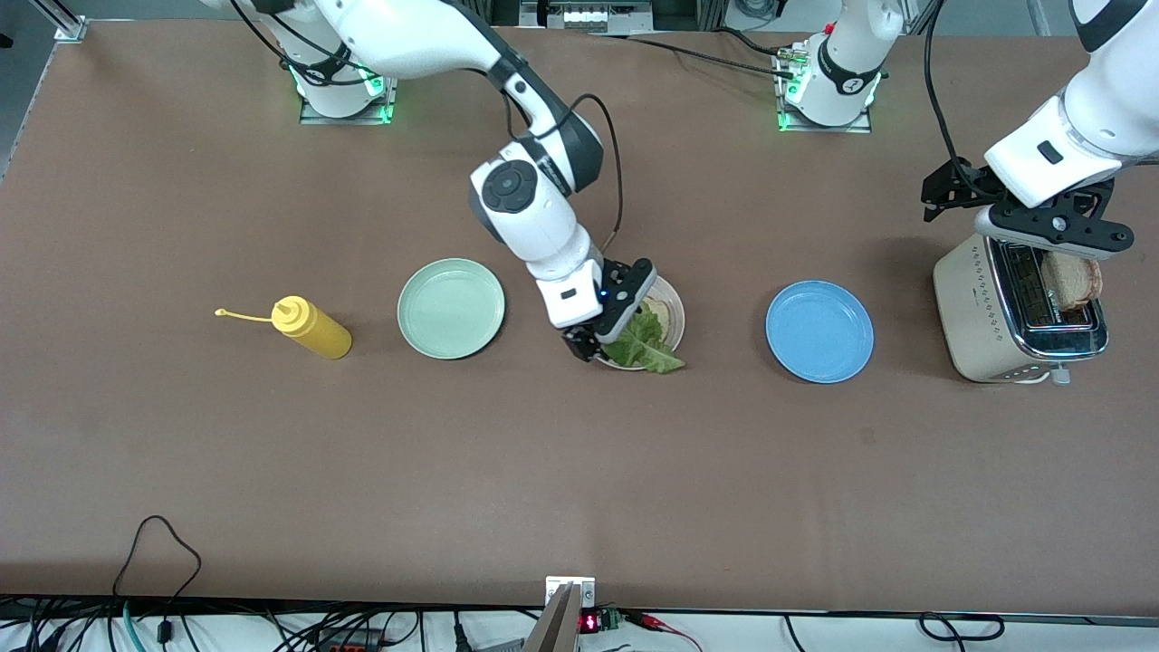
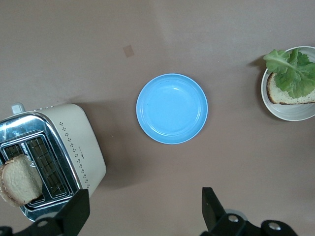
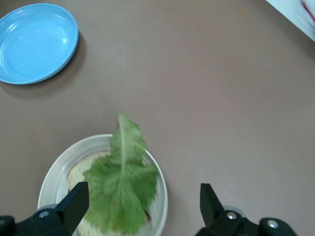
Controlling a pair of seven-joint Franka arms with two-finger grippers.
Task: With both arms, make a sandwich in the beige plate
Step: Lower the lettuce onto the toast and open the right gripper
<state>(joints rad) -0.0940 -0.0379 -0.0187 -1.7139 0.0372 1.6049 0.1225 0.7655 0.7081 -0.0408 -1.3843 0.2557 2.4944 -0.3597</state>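
Over lettuce (image 3: 121, 189) — right gripper (image 3: 142, 209) wide open, empty.

Matt brown tabletop (image 1: 579, 471), glossy blue plate (image 2: 172, 108), shiny chrome-topped toaster (image 2: 51, 157), ruffled lettuce leaf (image 3: 121, 189).

Worktop (image 1: 272, 471) is lit evenly and brightly from overhead; no dim corners are seen. Soft, short shadows are cast beside the blue plate (image 1: 819, 331), the mint-green plate (image 1: 451, 308) and the toaster (image 1: 1019, 312), so diffuse light is indicated. Glare is seen on the toaster's chrome top in the left wrist view and faintly in the blue plate's bowl (image 2: 172, 108). Green indicator glow is seen at both arm bases. The right wrist view is slightly soft, with blur at one upper corner. The front view is sharp; little edge distortion is noticed.
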